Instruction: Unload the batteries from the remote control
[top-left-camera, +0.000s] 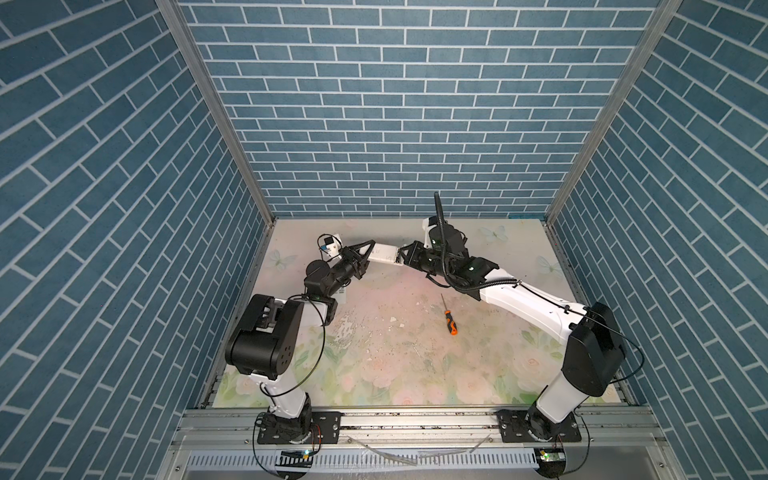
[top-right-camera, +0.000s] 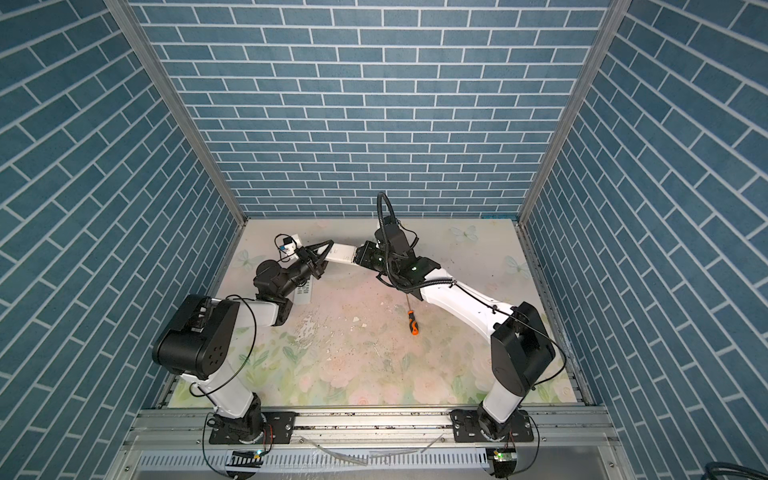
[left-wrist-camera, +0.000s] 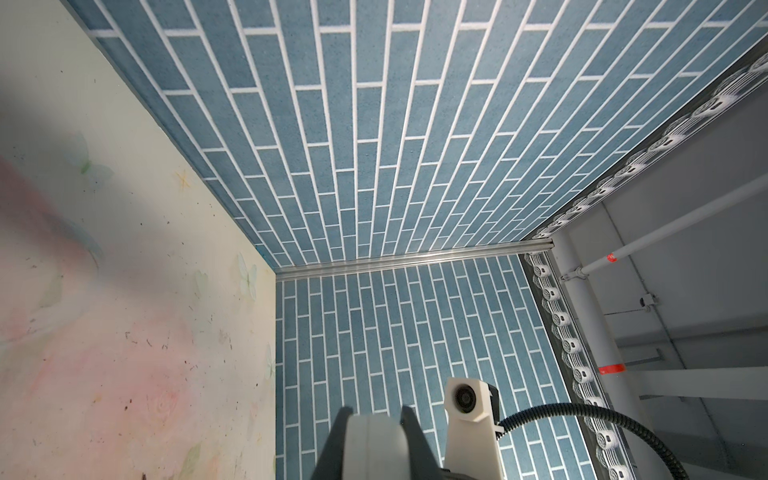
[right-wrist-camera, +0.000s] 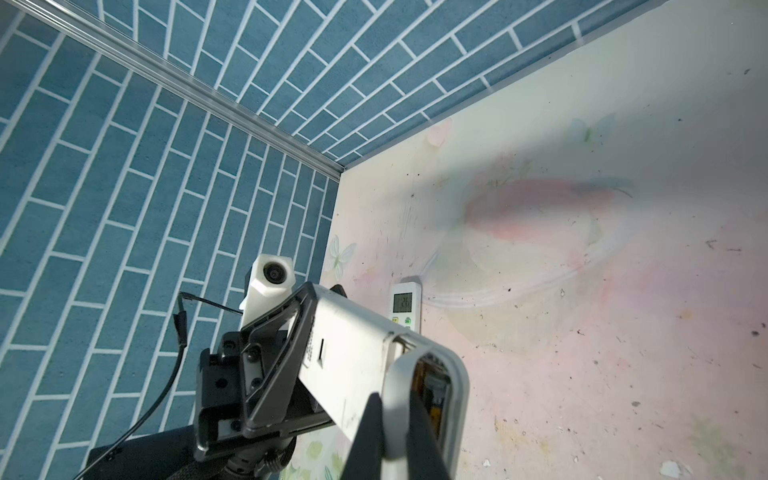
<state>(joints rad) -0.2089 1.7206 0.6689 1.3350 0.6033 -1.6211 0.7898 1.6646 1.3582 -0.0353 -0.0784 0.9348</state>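
A white remote control (top-left-camera: 386, 254) (top-right-camera: 343, 252) hangs in the air over the back of the table, held between both arms. My left gripper (top-left-camera: 370, 253) (top-right-camera: 328, 251) (left-wrist-camera: 376, 411) is shut on one end of it. My right gripper (top-left-camera: 401, 257) (top-right-camera: 356, 255) (right-wrist-camera: 392, 399) is shut on a thin white panel at the other end, which looks like the battery cover. Beside that panel the remote (right-wrist-camera: 353, 345) is open, and the gold-orange and black batteries (right-wrist-camera: 430, 390) show inside.
A second white remote (top-left-camera: 341, 296) (top-right-camera: 304, 293) (right-wrist-camera: 406, 305) with a small screen lies on the table under the left arm. An orange-and-black screwdriver (top-left-camera: 449, 320) (top-right-camera: 412, 321) lies near the right arm. Blue brick walls enclose the back and both sides.
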